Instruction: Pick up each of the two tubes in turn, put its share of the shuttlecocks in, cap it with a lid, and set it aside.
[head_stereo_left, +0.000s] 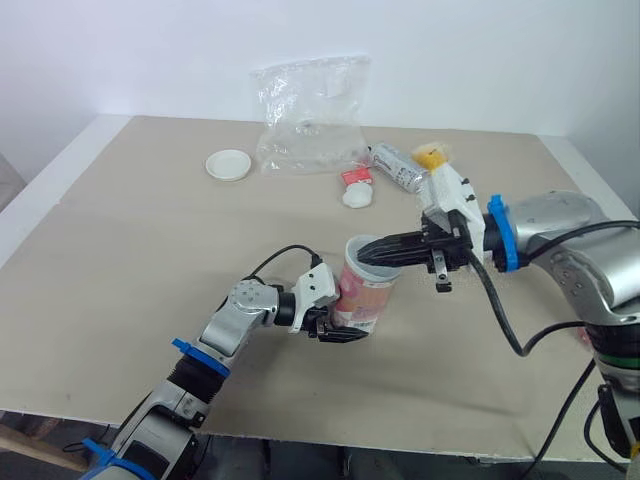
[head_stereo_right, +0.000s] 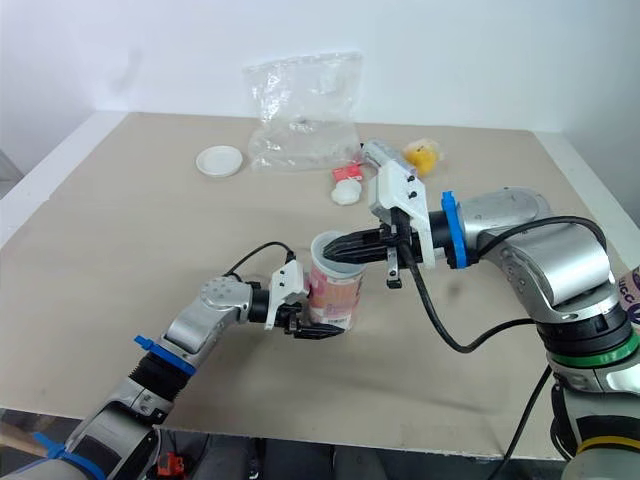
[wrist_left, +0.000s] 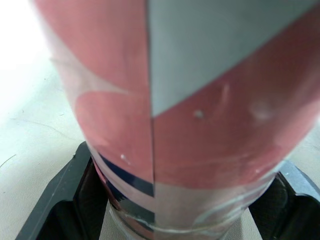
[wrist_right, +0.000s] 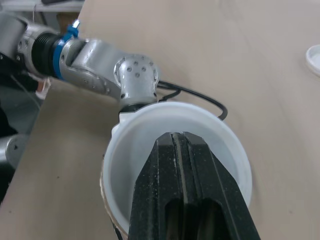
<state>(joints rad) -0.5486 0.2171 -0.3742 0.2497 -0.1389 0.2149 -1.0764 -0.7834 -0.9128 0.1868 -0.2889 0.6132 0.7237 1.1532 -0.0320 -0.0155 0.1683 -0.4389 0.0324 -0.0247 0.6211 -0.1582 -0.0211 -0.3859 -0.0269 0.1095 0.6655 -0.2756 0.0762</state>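
Head view: left gripper (head_stereo_left: 340, 326) clamped round base of red tube (head_stereo_left: 366, 290), upright near table (head_stereo_left: 130, 250) centre, right gripper (head_stereo_left: 364, 254) pinched closed, tips at tube mouth, left wrist: fingers (wrist_left: 52, 202) flanking tube, right wrist: fingers (wrist_right: 186, 170) pressed together over white rim.

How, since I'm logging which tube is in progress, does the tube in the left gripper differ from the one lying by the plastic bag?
The held tube stands upright; the lying tube rests on its side on the table. The held tube is clamped low by the left gripper, with the right gripper shut at its open mouth; the lying tube is untouched. The held tube looks pink, the lying tube silvery. Both are cylinders.
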